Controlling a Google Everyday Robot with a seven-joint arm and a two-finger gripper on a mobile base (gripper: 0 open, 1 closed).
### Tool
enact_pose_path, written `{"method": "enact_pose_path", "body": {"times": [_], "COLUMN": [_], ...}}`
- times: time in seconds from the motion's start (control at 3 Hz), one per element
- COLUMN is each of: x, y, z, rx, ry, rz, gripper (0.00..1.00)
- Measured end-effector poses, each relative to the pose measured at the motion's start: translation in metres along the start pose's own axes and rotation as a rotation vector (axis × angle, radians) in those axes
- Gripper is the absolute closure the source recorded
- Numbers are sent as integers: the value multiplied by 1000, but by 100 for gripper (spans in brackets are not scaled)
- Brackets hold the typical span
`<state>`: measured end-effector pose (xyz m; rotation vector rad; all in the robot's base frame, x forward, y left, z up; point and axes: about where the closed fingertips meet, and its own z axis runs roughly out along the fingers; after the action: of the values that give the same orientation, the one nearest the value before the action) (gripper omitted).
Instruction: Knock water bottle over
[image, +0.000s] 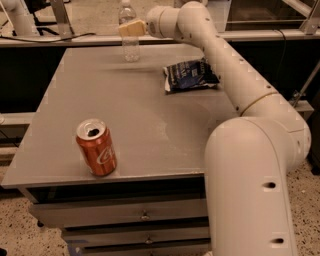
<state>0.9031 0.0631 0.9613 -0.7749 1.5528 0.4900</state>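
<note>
The water bottle (131, 49) is standing upright at the far edge of the table (145, 115), with the claw (129, 28) crossing in front of its upper part. How far open the claw is, I cannot tell. 1 soda can (96, 147) is sitting near the front edge, and 1 dark snack bag (190, 75) is lying to the bottle's right.

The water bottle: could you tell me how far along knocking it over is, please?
Approach looks done: the gripper is at the water bottle, level with its upper half, at the far edge of the table. In hand, apparently: the sideways push. Left: the tipping itself; the bottle stands upright.
</note>
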Motion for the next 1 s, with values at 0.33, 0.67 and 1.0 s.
{"method": "enact_pose_path", "body": {"times": [0.33,0.67,1.0], "x": [-3,-2,-1], "y": [11,15,14], "z": [19,26,20], "rx": [-28,-40,-41], "ry": [-5,3,-1], "rz": [7,17,27], "gripper": [16,38,62]}}
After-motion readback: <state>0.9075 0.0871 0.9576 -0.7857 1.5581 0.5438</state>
